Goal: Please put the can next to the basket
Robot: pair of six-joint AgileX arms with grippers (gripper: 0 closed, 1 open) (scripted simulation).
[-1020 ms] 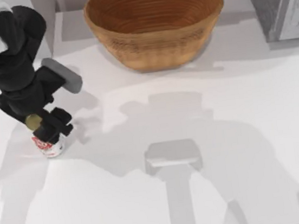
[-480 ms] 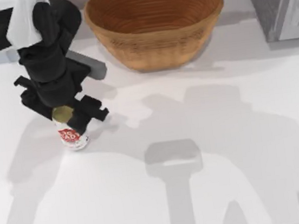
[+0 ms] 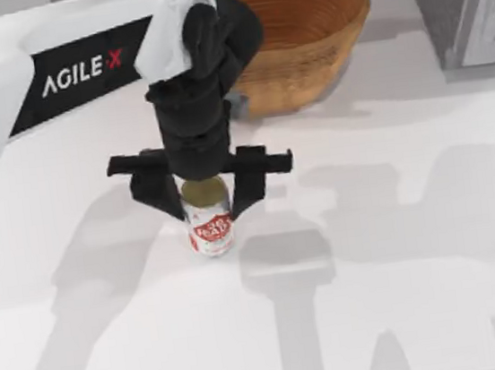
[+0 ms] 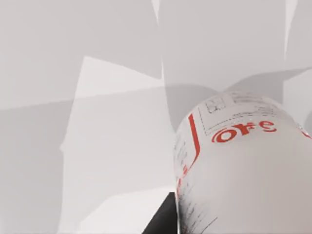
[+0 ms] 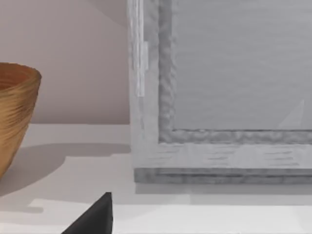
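The left arm (image 3: pixel 79 61) has a long white shell along its forearm, carrying a black panel lettered "AGILE X" in white with a red X. Toward the wrist the white casing ends in a rounded collar, and past it everything is matte black: bulbous, stacked housings narrowing to the left gripper (image 3: pixel 206 199). That gripper has a flat black crossbar stretching left and right, with two blocky black fingers (image 3: pixel 158 194) below it. In the right wrist view a black pointed wedge (image 5: pixel 95 217) shows, probably a fingertip.
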